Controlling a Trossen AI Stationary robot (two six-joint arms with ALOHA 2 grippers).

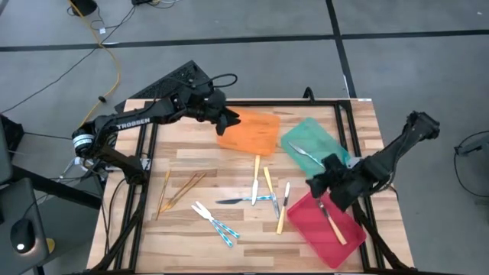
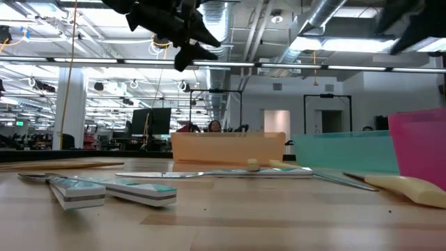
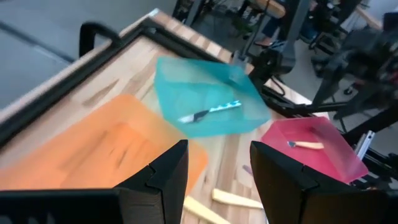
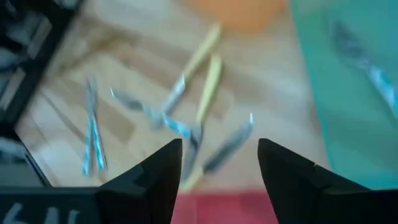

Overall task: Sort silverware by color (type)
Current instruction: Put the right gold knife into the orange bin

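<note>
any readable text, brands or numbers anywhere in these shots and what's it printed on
"TROSSEN": white letters on the left arm, read in the high view.
Nothing else can be read: the orange tray, green tray, red tray and silverware show no markings, and any signs in the room behind are too small.

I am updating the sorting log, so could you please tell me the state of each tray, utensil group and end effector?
Orange tray: empty.
Green tray: holds one blue-handled utensil.
Red tray: holds one yellow-handled utensil.
Gold utensils: unsorted, on the table.
Loose blue and yellow utensils: unsorted, mid-table.
Left end effector: open, empty, at the orange tray.
Right end effector: open, empty, over the red tray's edge.
</note>
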